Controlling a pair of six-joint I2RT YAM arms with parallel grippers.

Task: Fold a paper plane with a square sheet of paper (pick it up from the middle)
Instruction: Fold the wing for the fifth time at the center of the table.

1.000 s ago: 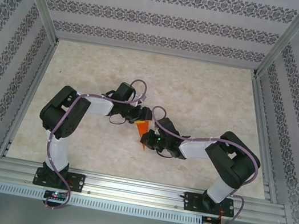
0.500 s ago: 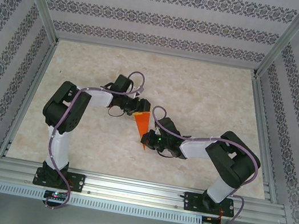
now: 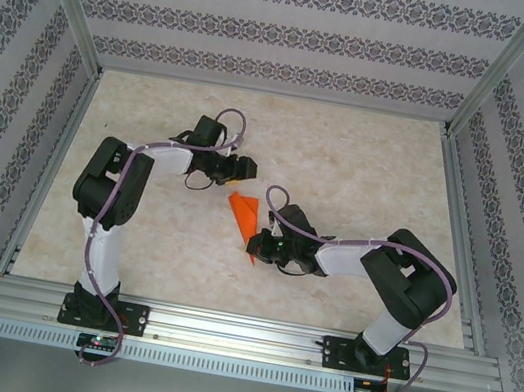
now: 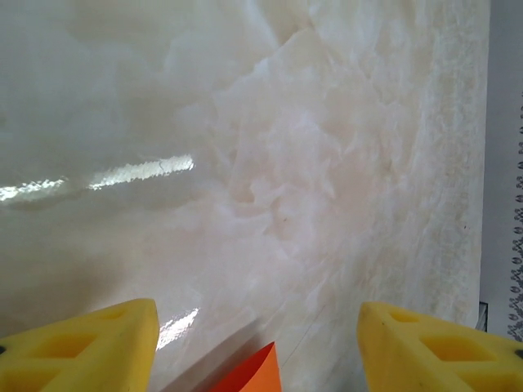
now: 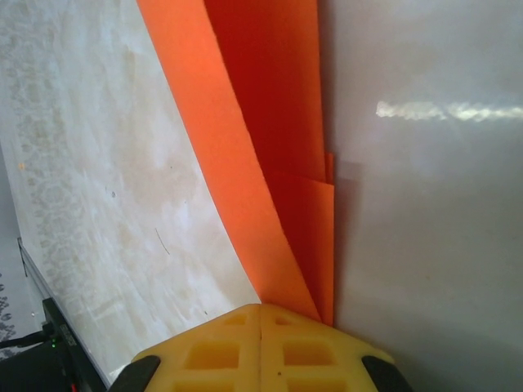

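The orange paper plane (image 3: pixel 245 212) is a folded, narrow pointed shape in the middle of the table. My right gripper (image 3: pixel 256 246) is shut on its near end. In the right wrist view the yellow fingers (image 5: pixel 204 351) meet at the gripper (image 5: pixel 260 310), and the folded orange layers (image 5: pixel 261 139) fan away from them over the table. My left gripper (image 3: pixel 242 170) stands just beyond the plane's far end, open and holding nothing. In the left wrist view its yellow fingers (image 4: pixel 90 347) are spread wide, and an orange corner (image 4: pixel 255 377) pokes up between them at the bottom edge.
The pale marble tabletop (image 3: pixel 367 174) is walled by patterned panels and a metal frame (image 3: pixel 57 150). A metal rail (image 3: pixel 238 334) at the near edge carries both arm bases. Cables loop over both arms near the paper.
My left gripper has backed away from the paper toward the far left, staying open. More of the orange plane now shows. The right gripper has kept its hold and place.
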